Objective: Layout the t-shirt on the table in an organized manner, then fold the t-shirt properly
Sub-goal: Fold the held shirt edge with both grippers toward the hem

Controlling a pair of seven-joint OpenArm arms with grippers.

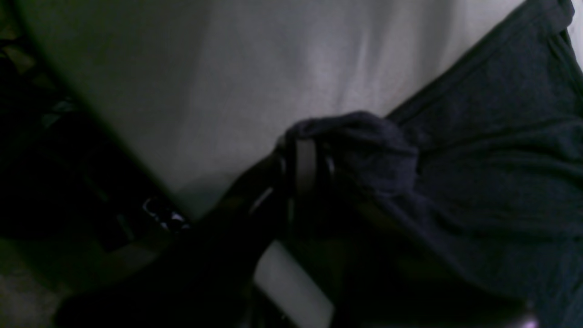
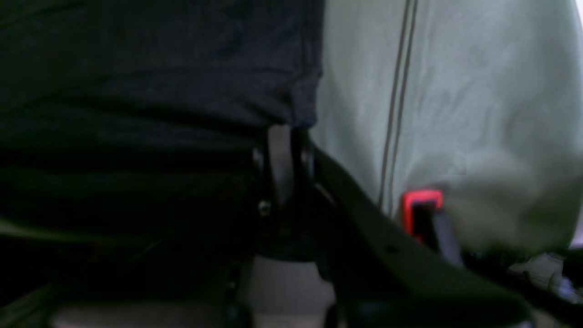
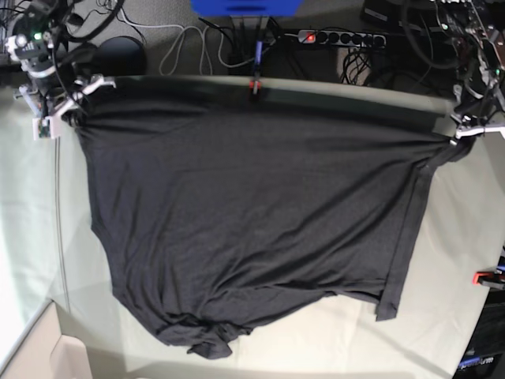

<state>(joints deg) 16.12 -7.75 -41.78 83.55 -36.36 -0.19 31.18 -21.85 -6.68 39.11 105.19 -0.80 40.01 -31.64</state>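
My left gripper (image 1: 304, 160) is clamped on a bunched corner of the t-shirt (image 3: 245, 213), and my right gripper (image 2: 284, 157) pinches the opposite corner. Between them the shirt stretches across the table (image 3: 465, 229), its lower end rumpled. If either thin pinch slips as I pull, that corner drops and the wrinkles worsen.

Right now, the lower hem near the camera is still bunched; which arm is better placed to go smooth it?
Probably the right. The bunched fabric lies on the right gripper side of the t-shirt. The left gripper is shut on the opposite corner, farther away. Both grip corners, so one must release first.
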